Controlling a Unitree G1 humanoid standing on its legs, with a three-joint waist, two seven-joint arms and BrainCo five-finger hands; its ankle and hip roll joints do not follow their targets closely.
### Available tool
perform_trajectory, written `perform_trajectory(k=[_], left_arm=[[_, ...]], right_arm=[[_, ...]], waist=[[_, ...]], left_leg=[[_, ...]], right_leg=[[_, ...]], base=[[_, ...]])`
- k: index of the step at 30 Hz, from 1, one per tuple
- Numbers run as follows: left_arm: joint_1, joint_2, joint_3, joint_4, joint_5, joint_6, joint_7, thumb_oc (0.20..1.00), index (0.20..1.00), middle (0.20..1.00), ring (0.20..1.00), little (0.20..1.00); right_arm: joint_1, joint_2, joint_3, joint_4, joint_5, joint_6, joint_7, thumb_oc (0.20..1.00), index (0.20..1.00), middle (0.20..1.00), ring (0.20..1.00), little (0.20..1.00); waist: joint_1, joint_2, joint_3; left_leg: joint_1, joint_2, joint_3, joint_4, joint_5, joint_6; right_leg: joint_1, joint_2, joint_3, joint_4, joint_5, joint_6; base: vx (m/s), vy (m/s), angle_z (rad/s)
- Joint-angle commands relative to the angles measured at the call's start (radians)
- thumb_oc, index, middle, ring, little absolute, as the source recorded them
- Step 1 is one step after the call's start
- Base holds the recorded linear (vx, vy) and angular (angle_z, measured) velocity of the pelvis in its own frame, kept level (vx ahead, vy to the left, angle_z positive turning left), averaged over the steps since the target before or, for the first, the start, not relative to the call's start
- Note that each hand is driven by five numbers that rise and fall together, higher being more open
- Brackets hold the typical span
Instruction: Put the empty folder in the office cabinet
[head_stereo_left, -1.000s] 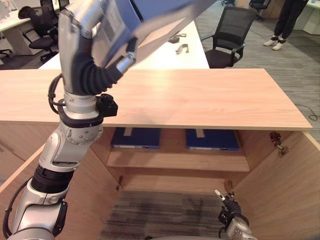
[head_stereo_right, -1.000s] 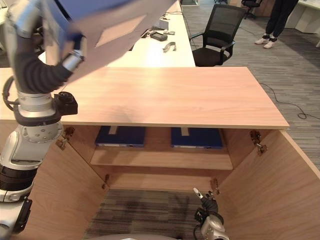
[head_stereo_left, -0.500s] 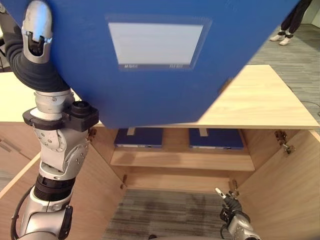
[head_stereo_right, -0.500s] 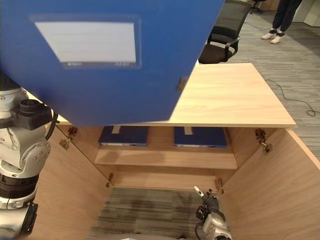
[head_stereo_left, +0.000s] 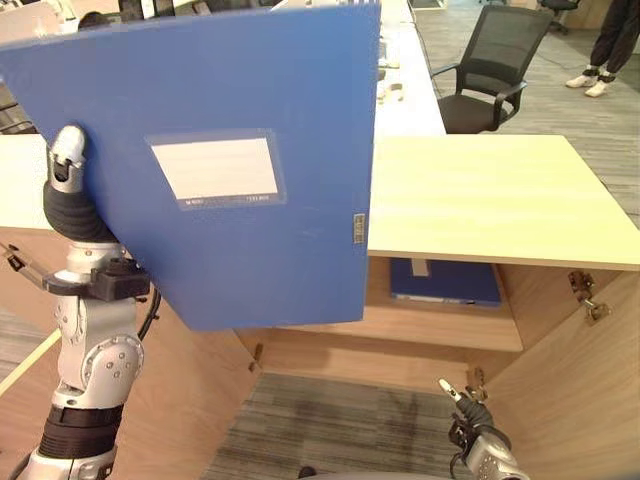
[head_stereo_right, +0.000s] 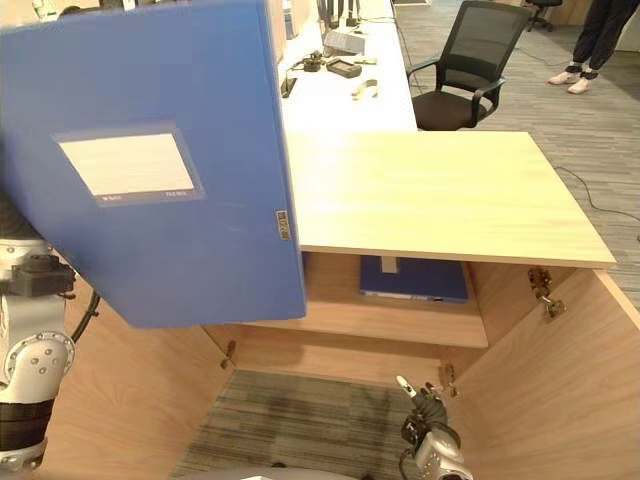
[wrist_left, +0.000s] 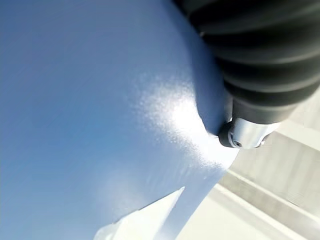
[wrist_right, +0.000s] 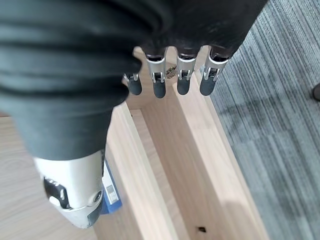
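Note:
A large blue folder with a white label stands upright in the air in front of the cabinet's left half. My left hand grips its left edge, thumb on the front face, the other fingers hidden behind. In the left wrist view the hand presses on the blue cover. The wooden office cabinet stands open. My right hand hangs low before the cabinet's right side, fingers straight and holding nothing.
Another blue folder lies flat on the cabinet's upper shelf. The right door swings open toward me. Behind the cabinet are a white desk with small items, a black office chair and a person's legs.
The folder has come down from overhead and turned upright, now to the left and lower, hiding the cabinet's left half. The view has shifted. The right hand stays low.

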Motion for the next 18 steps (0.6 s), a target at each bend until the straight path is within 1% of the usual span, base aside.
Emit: perform_trajectory(k=[1,3,4,5,6,9,10,14,18], left_arm=[[-0.026,0.017,-0.004,-0.01,0.054,0.003,0.004,0.2,0.2,0.2,0.2,0.2],[-0.025,0.015,-0.004,-0.011,0.056,0.003,0.004,0.2,0.2,0.2,0.2,0.2],[0.004,-0.03,-0.041,0.009,0.073,0.029,-0.006,0.2,0.2,0.2,0.2,0.2],[0.017,-0.04,-0.049,0.015,0.086,0.038,-0.011,0.2,0.2,0.2,0.2,0.2],[0.039,-0.062,-0.062,0.052,0.106,0.056,-0.027,0.2,0.2,0.2,0.2,0.2],[0.062,-0.077,-0.08,0.072,0.143,0.079,-0.056,0.2,0.2,0.2,0.2,0.2],[0.062,-0.079,-0.08,0.073,0.143,0.079,-0.056,0.2,0.2,0.2,0.2,0.2],[0.064,-0.06,-0.103,0.106,0.172,0.1,-0.114,0.2,0.2,0.2,0.2,0.2],[0.057,-0.027,-0.108,0.109,0.199,0.105,-0.158,0.2,0.2,0.2,0.2,0.2]], right_arm=[[-0.069,0.002,-0.015,-0.024,0.0,-0.031,0.005,1.0,1.0,1.0,1.0,1.0],[-0.067,0.001,-0.014,-0.026,-0.001,-0.031,0.004,1.0,1.0,1.0,1.0,1.0],[-0.067,-0.007,0.002,-0.073,-0.03,-0.027,0.009,1.0,1.0,1.0,1.0,1.0],[-0.063,-0.014,0.008,-0.102,-0.048,-0.025,0.013,1.0,1.0,1.0,1.0,1.0],[-0.05,-0.033,0.027,-0.173,-0.093,-0.021,0.026,1.0,1.0,1.0,1.0,1.0],[-0.02,-0.089,0.06,-0.322,-0.148,-0.012,0.074,1.0,1.0,1.0,1.0,1.0],[-0.017,-0.09,0.06,-0.325,-0.148,-0.01,0.074,1.0,1.0,1.0,1.0,1.0],[0.014,-0.211,0.092,-0.525,-0.142,0.002,0.194,1.0,1.0,1.0,1.0,1.0],[0.024,-0.352,0.13,-0.685,-0.078,0.043,0.33,1.0,1.0,1.0,1.0,1.0]], waist=[[0.005,-0.045,-0.012],[0.005,-0.044,-0.013],[0.005,-0.049,-0.008],[0.005,-0.049,-0.007],[0.003,-0.053,-0.004],[-0.001,-0.058,0.0],[-0.001,-0.057,-0.001],[-0.006,-0.066,0.003],[-0.009,-0.073,0.005]], left_leg=[[0.037,0.012,0.003,0.003,-0.097,-0.029],[0.037,0.012,0.003,0.003,-0.097,-0.029],[0.036,0.012,0.003,0.003,-0.096,-0.027],[0.035,0.012,0.003,0.003,-0.095,-0.026],[0.034,0.012,0.005,0.003,-0.094,-0.025],[0.032,0.013,0.007,0.003,-0.092,-0.025],[0.032,0.013,0.007,0.003,-0.092,-0.025],[0.027,0.015,0.008,0.003,-0.089,-0.025],[0.025,0.015,0.01,0.003,-0.087,-0.026]], right_leg=[[-0.014,-0.049,0.027,0.049,-0.045,0.092],[-0.014,-0.049,0.027,0.049,-0.045,0.092],[-0.016,-0.05,0.027,0.049,-0.043,0.091],[-0.017,-0.051,0.027,0.05,-0.043,0.091],[-0.019,-0.052,0.028,0.05,-0.041,0.091],[-0.025,-0.052,0.03,0.051,-0.038,0.091],[-0.025,-0.052,0.03,0.052,-0.038,0.091],[-0.03,-0.055,0.031,0.054,-0.036,0.094],[-0.033,-0.058,0.034,0.052,-0.031,0.098]], base=[[0.0,0.0,0.0],[0.0,0.0,0.0],[0.0,0.0,0.0],[-0.03,0.012,-0.01],[0.0,0.0,0.0],[0.0,0.003,-0.02],[-0.02,0.009,-0.03],[0.0,0.0,0.0],[-0.01,0.003,-0.01]])
